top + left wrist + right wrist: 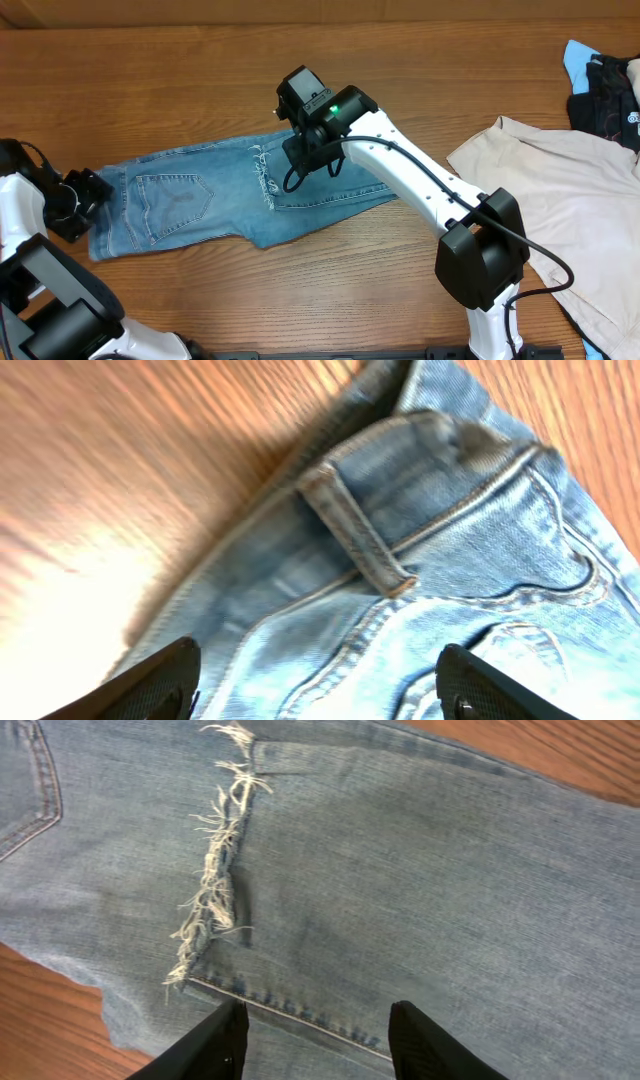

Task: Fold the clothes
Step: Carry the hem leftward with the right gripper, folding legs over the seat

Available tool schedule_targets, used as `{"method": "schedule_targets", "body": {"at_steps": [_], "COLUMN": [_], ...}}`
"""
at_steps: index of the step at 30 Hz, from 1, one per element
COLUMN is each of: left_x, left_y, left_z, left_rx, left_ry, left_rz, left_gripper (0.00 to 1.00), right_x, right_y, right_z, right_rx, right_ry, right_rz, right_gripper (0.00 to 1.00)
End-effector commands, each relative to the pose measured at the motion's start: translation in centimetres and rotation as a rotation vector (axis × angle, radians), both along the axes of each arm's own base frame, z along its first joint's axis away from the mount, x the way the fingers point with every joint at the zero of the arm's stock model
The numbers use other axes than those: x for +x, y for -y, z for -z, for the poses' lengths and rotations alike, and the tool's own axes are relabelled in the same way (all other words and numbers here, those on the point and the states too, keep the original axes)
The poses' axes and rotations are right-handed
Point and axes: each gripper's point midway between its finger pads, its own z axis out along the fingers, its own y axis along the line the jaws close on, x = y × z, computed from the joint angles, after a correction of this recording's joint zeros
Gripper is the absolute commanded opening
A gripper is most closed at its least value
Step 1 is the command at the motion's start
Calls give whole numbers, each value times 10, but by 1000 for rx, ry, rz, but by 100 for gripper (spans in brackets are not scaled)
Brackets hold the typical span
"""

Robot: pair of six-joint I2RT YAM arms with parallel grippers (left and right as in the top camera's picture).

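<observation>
The right tool (318, 1018) sits at the bottom of its own view. Its two dark fingers (215, 1045) stand apart with nothing between them, low over the light-blue denim jeans (420, 870). Just past the fingertips runs a stitched edge. Beyond it lies the frayed hem (215, 890) of a leg, its loose white threads resting on another layer of denim.

At the other end, the left tool (318, 665) is also spread and empty. It is poised over the waistband (290, 575), close to a belt loop (355, 530). Whether its tips touch the cloth cannot be told.

From overhead, the jeans lie flat on the wooden surface (300, 300), left of centre, with the waist toward the left arm and a back pocket (175, 205) facing up. The legs look doubled back, so the hem sits at mid-length. Two folds seem made, and a further one is probably needed.

Farther right lies a beige garment (560, 190), well apart from the jeans, with a dark garment (605, 95) in the far corner.

The denim should be limp but thick, fairly heavy for cloth, neither slippery nor fragile. Doubled layers will resist bending. The loose fringe gives a poor hold, so it is better to pinch the stitched hem band or the waistband, catching both layers.
</observation>
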Motion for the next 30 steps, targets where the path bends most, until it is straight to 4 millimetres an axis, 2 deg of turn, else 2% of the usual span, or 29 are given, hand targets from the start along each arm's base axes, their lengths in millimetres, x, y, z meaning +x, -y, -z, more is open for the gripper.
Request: {"method": "schedule_targets", "body": {"at_steps": [1,4,9,12,14,21,22,23,26,29,30], "left_x": [-7,-5,-4,5,8,13,12,11,10,11,11], "left_y": [-21,-23,-22,-12,-7,13,13,15,14,14,13], "left_z": [-11,-8,20,41,48,86,89,94,100,100,100], "left_rx": [127,134,100,15,-17,-146,-152,-162,-163,-160,-159], "left_ry": [-39,-30,-69,-49,-39,-34,-40,-51,-57,-55,-54], "left_rz": [0,0,5,36,49,121,120,120,129,130,130], "left_gripper": [82,84,84,83,82,77,74,66,35,30,21], "right_x": [2,2,1,0,-1,-1,-2,-2,-2,-2,-2], "right_y": [3,3,5,6,6,6,6,7,7,7,7], "right_z": [-1,0,0,1,1,1,1,1,1,1,1], "right_rx": [-7,-8,-13,-18,-17,-21,-21,-22,-24,-24,-24], "right_ry": [8,8,2,-4,-4,-8,-9,-10,-12,-12,-12], "right_rz": [12,12,12,12,12,12,12,12,12,12,12], "right_gripper": [49,50,50,49,49,49,49,49,49,50,49]}}
